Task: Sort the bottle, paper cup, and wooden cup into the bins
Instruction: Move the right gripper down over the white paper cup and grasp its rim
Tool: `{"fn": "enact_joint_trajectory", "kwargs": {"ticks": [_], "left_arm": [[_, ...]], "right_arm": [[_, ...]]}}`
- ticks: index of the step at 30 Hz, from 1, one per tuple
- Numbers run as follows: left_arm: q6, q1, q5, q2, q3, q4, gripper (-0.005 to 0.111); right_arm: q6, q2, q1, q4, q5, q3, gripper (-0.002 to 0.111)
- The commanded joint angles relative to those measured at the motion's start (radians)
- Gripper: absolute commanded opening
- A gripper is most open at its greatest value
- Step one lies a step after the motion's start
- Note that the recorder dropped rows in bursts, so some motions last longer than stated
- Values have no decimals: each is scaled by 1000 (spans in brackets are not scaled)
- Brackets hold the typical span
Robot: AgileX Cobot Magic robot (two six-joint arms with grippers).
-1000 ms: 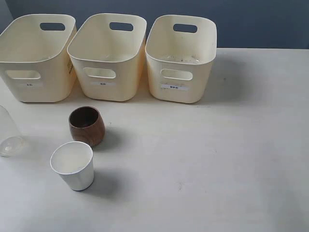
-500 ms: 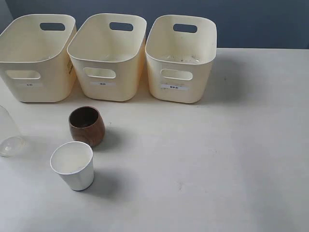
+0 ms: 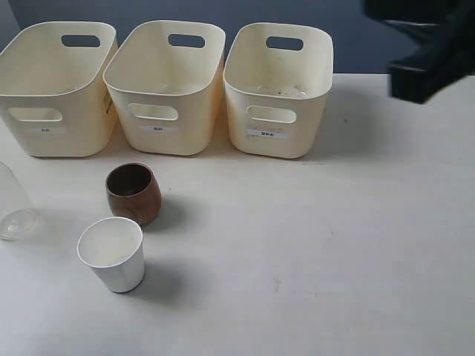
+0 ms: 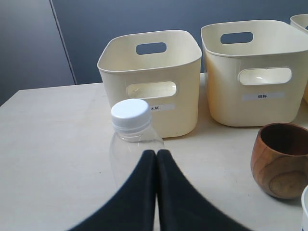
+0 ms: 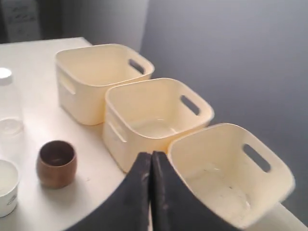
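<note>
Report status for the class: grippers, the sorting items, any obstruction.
Left gripper shut, empty; right gripper shut, empty, high up to the right of the cream plastic bins. Clear plastic bottle, white paper cup, brown wooden cup all unsorted on the table. Nothing in the way.

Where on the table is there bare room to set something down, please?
The widest free patch is the table right of the wooden cup and paper cup, below the right-hand bin. A narrower strip runs between the bins' fronts and the wooden cup. The left is crowded: both cups and the bottle cluster there.
</note>
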Motion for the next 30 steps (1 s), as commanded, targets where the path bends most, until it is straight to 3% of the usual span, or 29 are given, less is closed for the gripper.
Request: {"fn": "enact_joint_trajectory", "kwargs": {"ticks": [1, 12, 25, 27, 30], "left_arm": [[-3, -3, -14, 3, -1, 2, 0], [-3, -3, -14, 3, -1, 2, 0], [-3, -3, -14, 3, -1, 2, 0], [-3, -3, -14, 3, -1, 2, 0], [-3, -3, -14, 3, -1, 2, 0]], "right_arm": [[-128, 225, 147, 16, 18, -120, -1], [-163, 630, 358, -56, 162, -357, -1], [-163, 830, 429, -45, 152, -368, -1], [-163, 845, 429, -43, 152, -368, 4], [-163, 867, 429, -21, 145, -368, 22]]}}
